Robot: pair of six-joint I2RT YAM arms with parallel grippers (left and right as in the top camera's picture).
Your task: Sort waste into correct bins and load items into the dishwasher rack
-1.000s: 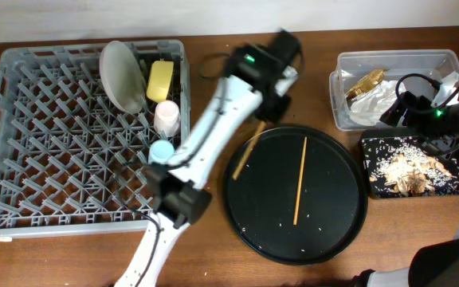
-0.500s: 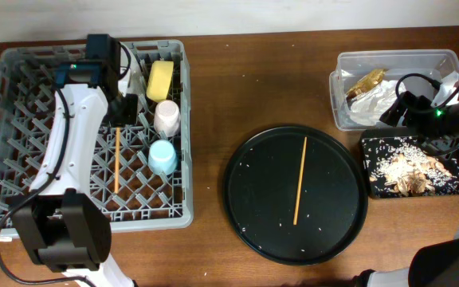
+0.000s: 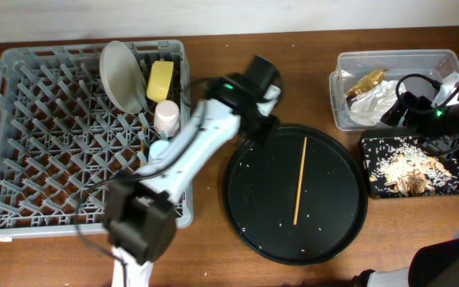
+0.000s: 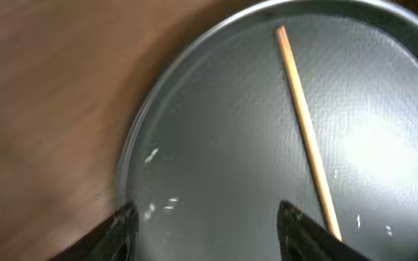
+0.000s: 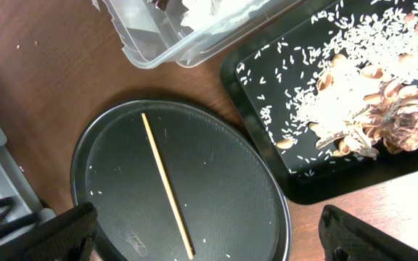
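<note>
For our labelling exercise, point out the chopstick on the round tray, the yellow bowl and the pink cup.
chopstick [image 3: 300, 180]: overhead view, mid-shaft.
yellow bowl [image 3: 159, 80]: overhead view, outer wall.
pink cup [image 3: 166, 118]: overhead view, side wall.

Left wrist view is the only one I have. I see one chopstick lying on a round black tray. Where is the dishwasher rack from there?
Observer: The dishwasher rack stands on the table to the left of the round tray.
Operator: What is inside it?
Observer: A white plate, a yellow bowl, a pink cup and a blue cup, partly hidden, all along its right side.
Operator: And the other hand?
Observer: The right hand is open and holds nothing.
</note>
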